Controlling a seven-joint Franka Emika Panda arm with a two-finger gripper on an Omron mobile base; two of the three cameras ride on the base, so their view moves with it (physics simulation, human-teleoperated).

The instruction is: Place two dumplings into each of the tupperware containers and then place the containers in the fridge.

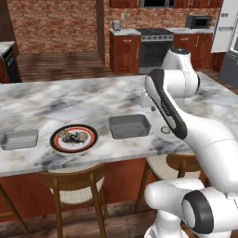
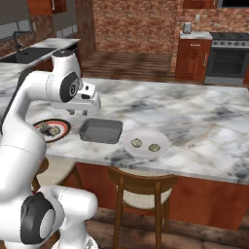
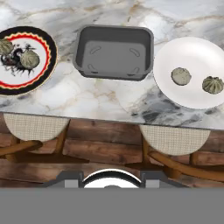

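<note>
the tool [image 2: 83, 113] hangs above the near edge of the marble bench [image 2: 194, 116], pointing down, and its camera looks straight onto the larger tupperware container [image 3: 114, 52]. that container sits empty, directly ahead of the tool, with its long axis running along the bench edge. a white plate [image 3: 192, 57] lies just beside it on one side and carries two dumplings [image 3: 181, 76], set apart from each other. a black red-rimmed plate [image 3: 43, 43] lies on the other side and carries two more dumplings [image 3: 29, 57]. in the left base view the smaller container [image 1: 19, 139] sits further along the bench, beyond the black plate, well apart from the tool. the fridge [image 1: 226, 28] stands at the back right of that view, far from the bench, with its door open. no dumpling is in either container, so the task is judged to be at its first pick. the relation that governs the coming move: both plates flank the centre container, so the tool must shift sideways along the bench edge before descending. whether the tool is open or closed cannot be told here; nothing is seen held in it.
</note>
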